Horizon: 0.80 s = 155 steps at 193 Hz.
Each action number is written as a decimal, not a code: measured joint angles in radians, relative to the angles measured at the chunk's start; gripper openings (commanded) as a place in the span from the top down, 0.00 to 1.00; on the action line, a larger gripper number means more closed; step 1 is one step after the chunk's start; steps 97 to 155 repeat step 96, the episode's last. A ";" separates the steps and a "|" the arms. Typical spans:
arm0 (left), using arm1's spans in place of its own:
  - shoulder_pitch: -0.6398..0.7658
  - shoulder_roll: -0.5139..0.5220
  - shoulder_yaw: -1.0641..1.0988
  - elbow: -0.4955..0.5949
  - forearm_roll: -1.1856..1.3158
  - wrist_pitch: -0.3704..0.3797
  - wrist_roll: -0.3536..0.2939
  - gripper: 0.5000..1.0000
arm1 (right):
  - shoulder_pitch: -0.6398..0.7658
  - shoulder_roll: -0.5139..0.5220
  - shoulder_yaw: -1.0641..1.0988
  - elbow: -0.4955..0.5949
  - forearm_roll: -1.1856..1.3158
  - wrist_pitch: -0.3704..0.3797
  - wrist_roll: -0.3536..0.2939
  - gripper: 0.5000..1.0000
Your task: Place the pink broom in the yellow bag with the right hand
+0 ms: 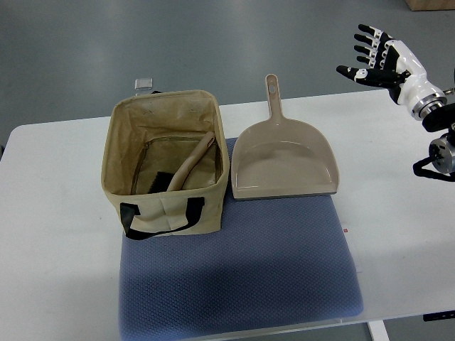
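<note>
Broom already in the bag, hand empty

Far left of the hand, well apart from it, the bag (165,162) stands on the blue mat (242,270) with the broom (190,165) leaning inside, brush end down and handle against the rim; between bag and hand the dustpan (286,162) lies flat; the right hand (377,55) hangs above the table's (398,185) far corner, fingers spread and holding nothing, so the job looks done
</note>
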 measured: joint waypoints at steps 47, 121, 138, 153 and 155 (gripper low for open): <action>0.000 0.000 0.000 0.000 0.000 0.000 0.000 0.00 | -0.061 0.030 0.008 0.000 0.015 -0.001 0.002 0.19; 0.000 0.000 0.000 0.000 0.000 0.000 0.000 0.00 | -0.082 0.059 0.026 0.001 0.016 -0.001 0.002 0.19; 0.000 0.000 0.000 0.000 0.000 0.000 0.000 0.00 | -0.082 0.059 0.026 0.001 0.016 -0.001 0.002 0.19; 0.000 0.000 0.000 0.000 0.000 0.000 0.000 0.00 | -0.082 0.059 0.026 0.001 0.016 -0.001 0.002 0.19; 0.000 0.000 0.000 0.000 0.000 0.000 0.000 0.00 | -0.082 0.059 0.026 0.001 0.016 -0.001 0.002 0.19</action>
